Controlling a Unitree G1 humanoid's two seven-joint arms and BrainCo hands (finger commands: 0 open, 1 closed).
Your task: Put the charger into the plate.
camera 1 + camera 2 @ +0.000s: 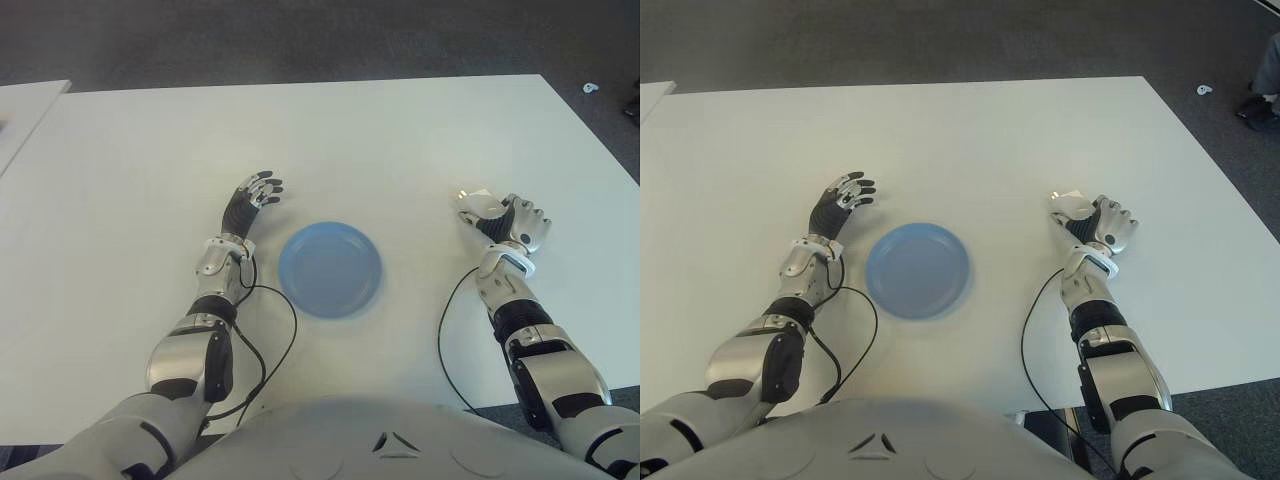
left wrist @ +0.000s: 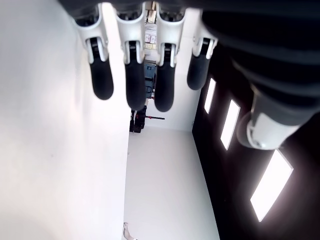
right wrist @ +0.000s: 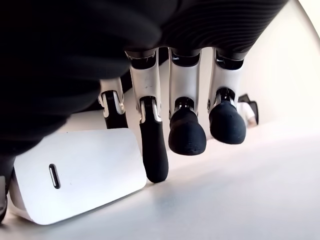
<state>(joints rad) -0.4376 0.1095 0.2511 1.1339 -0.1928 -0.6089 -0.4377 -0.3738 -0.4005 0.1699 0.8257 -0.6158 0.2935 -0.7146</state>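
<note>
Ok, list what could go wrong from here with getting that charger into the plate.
1. The right hand has the white charger only partly enclosed, its fingers beside it; it may slip during the carry.
2. The blue plate lies well to the side, so an early release would land the charger on the table.

The charger (image 3: 75, 182) is a small white block with rounded corners and a narrow slot port on the face showing in the right wrist view. It is sitting in the right hand (image 1: 505, 222), well apart from the plate (image 1: 330, 269). The plate is a round, light-blue dish, lying flat and empty on the white table (image 1: 380, 140).
</note>
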